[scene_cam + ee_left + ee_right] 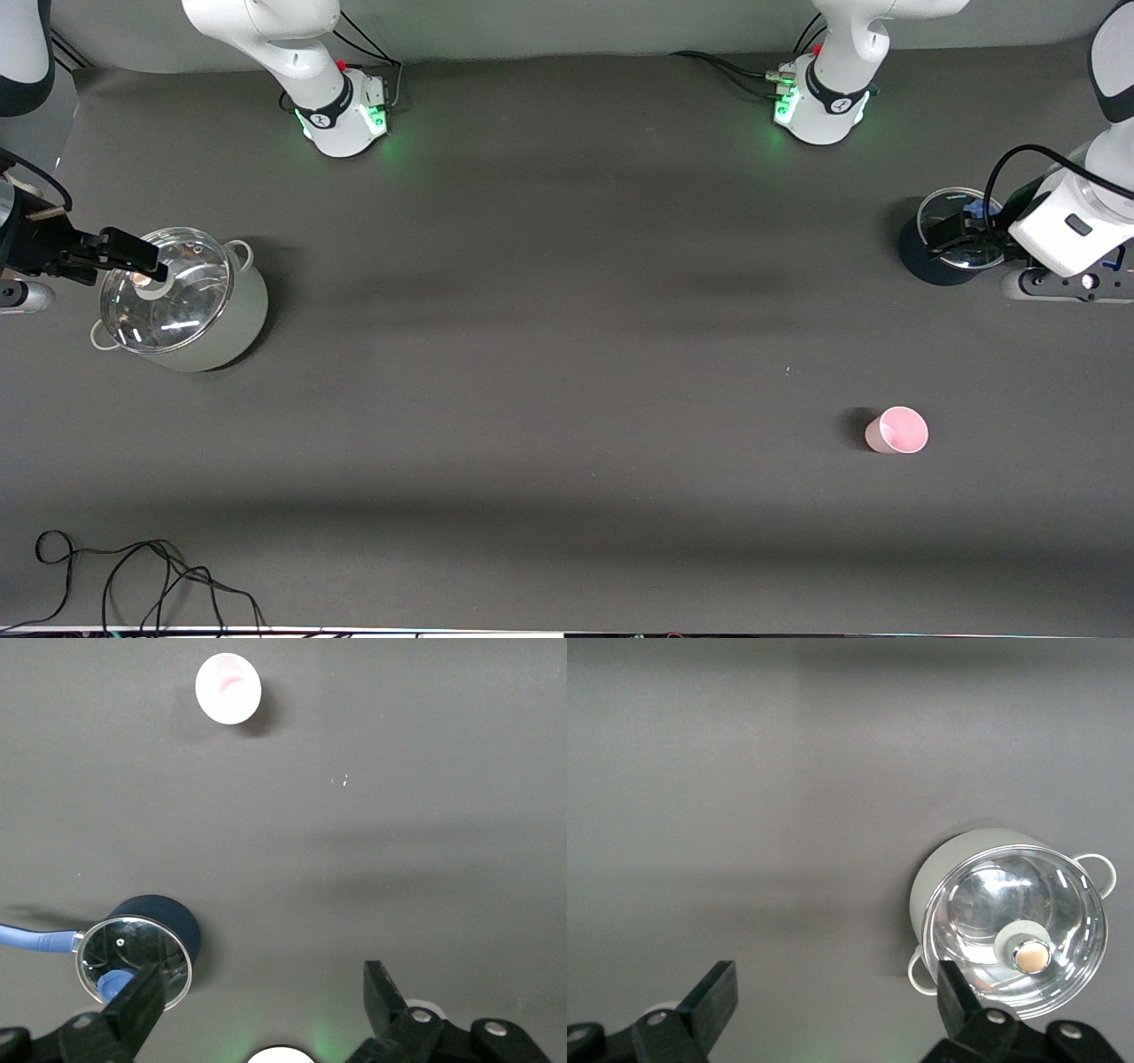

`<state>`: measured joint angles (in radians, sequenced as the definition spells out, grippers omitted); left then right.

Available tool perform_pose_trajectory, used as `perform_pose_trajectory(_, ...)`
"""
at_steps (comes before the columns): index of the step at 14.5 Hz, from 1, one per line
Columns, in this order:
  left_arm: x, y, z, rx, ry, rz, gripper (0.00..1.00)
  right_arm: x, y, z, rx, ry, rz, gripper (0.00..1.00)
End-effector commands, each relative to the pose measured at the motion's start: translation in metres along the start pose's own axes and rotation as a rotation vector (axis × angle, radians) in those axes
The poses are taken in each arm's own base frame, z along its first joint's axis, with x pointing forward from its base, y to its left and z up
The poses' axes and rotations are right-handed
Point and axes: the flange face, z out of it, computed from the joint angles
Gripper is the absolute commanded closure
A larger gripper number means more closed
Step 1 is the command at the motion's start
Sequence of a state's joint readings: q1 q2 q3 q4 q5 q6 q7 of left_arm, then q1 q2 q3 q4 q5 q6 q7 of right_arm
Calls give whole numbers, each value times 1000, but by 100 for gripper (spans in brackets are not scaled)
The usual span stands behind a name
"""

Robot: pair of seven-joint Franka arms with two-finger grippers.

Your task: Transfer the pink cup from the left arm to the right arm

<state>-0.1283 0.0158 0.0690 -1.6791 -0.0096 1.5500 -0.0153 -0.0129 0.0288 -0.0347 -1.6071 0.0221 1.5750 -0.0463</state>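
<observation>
Right now, what I see from my station:
Cup: I have the pink cup (897,431) upright on the table mat (567,354), toward the left arm's end, nearer the front camera than both pots, touched by nothing.
Left gripper: I see the left gripper (952,237) hanging over the dark pot (939,252) with its glass lid, fingers (142,997) spread wide, nothing between them; well apart from the cup.
Right gripper: I see the right gripper (133,257) over the white pot (190,301) at the right arm's end, above its glass lid (1014,935), fingers (713,992) spread, empty.
Cable: I note a loose black cable (142,576) at the mat's edge nearest the front camera.
</observation>
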Motion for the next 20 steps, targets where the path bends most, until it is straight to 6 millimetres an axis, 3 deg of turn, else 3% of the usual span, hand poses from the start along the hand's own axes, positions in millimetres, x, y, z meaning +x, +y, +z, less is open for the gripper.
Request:
perform_pose_trajectory(1,-1,1,-7,17,1,17,0,-6,-5,-1,19,17,-10,0)
perform_pose_trajectory(20,3,4,-3,18,-5,17,0,-4,-3,-2,20,21,-12,0)
